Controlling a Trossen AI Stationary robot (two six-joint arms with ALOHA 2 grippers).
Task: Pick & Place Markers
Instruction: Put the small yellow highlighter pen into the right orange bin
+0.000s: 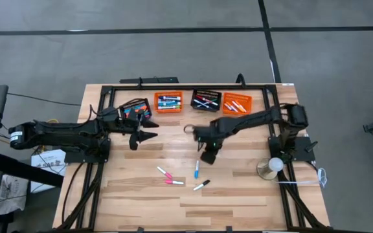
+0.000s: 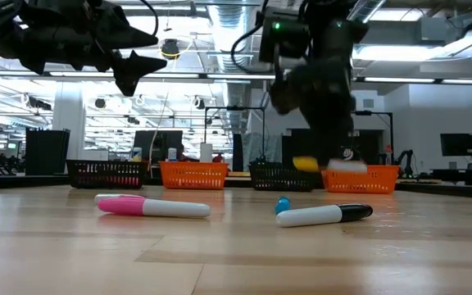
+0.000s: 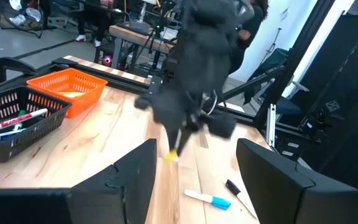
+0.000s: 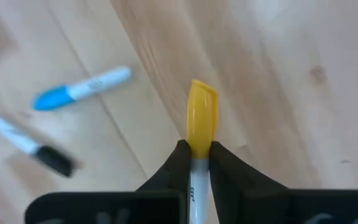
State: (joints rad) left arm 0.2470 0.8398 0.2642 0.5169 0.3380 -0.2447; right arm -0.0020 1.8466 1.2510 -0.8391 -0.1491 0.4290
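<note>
Four loose markers: lying on the wooden table [image 1: 141,200], in its near middle
Black-capped marker [image 1: 201,185]: nearest of the four, white barrel, lying at a slant; also seen in the low view [image 2: 324,215]
Pink markers: two of them [image 1: 165,173] [image 1: 174,182], just left of the black-capped one, close together; one shows side-on in the low view [image 2: 152,206]
Blue-capped marker [image 1: 197,169]: a little farther, lying near-to-far, just beside the right gripper
Right gripper [image 4: 196,154]: over the table's middle, above the loose markers, fingers pinched tight on a yellow-capped marker [image 4: 202,118]
Yellow-capped marker: held by its white barrel, yellow cap sticking out past the fingertips, lifted clear of the wood
Left gripper [image 1: 149,136]: raised over the left part of the table, fingers spread apart, nothing between them
Baskets: four in a row along the far edge, from left black [image 1: 135,107], orange [image 1: 169,102], black [image 1: 206,100], orange [image 1: 237,104], each with markers inside
Round stand [image 1: 269,169]: at the right edge, near the right arm's base, with a white ball on it
</note>
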